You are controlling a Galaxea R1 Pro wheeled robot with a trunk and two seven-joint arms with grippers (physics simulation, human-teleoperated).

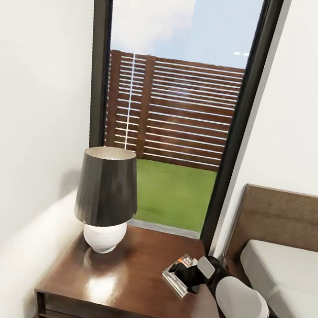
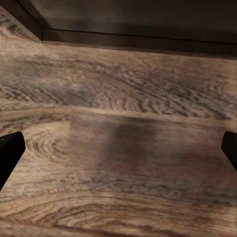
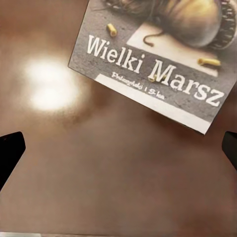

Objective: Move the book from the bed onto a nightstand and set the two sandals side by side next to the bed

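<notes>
Book (image 1: 179, 275) lies flat on the nightstand (image 1: 129, 282) top, lower centre-right of the head view, so this part of the task appears done; placing the 2 sandals is judged still to come. Right gripper (image 1: 196, 280) hangs just above the book with its jaws spread wide and nothing between them. Left gripper (image 2: 118, 148) is likewise released, over wood-plank floor (image 2: 118, 98). Nightstand: glossy reddish-brown wood with a bright reflection. Book: thin, rectangular, grey cover with white lettering. Lamp (image 1: 105, 197), lower left: dark tapered shade on a rounded white base. Bed (image 1: 285, 271), lower right: plain grey mattress, brown headboard.
</notes>
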